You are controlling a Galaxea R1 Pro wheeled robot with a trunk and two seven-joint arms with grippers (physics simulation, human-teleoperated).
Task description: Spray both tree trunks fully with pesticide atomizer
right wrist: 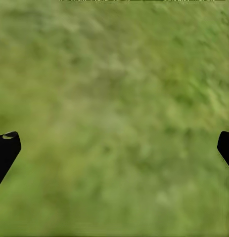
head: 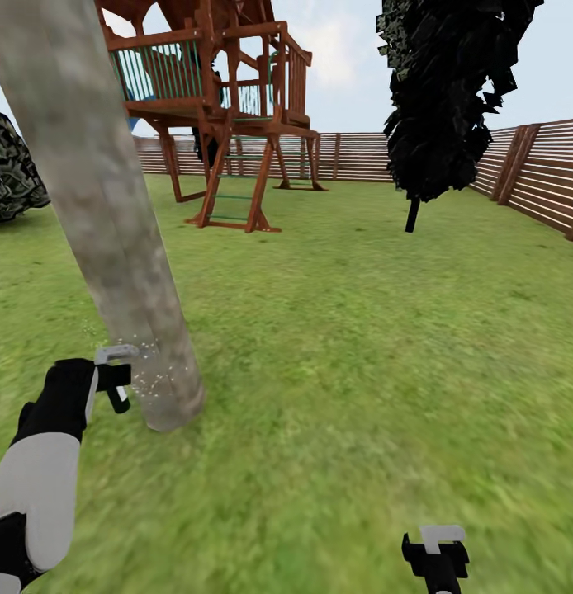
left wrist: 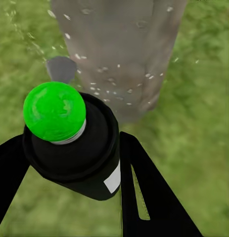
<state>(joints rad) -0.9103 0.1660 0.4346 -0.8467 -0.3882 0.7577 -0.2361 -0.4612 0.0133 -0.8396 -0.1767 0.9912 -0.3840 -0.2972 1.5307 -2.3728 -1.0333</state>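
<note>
The left gripper (head: 113, 379) holds the atomizer (left wrist: 72, 143) low and just beside the foot of the trunk (head: 105, 223), with the nozzle end turned toward the bark, which looks like the way to wet the lowest part of the trunk where it meets the lawn (head: 361, 330). Pale droplets (head: 150, 381) hang in the air between the gripper and the bark, and in the left wrist view more specks dot the trunk's face, so spraying seems to be under way on this tree. In that view the two dark fingers (left wrist: 144, 192) stand on either side of the black can with its green cap (left wrist: 54, 111), closed onto its body and gripping it. The right gripper (head: 435, 554) hangs apart over bare grass, well clear of the trunk, likely kept out of the way; its fingertips (right wrist: 6, 148) sit at opposite edges of the right wrist view, spread wide with nothing between them.
</note>
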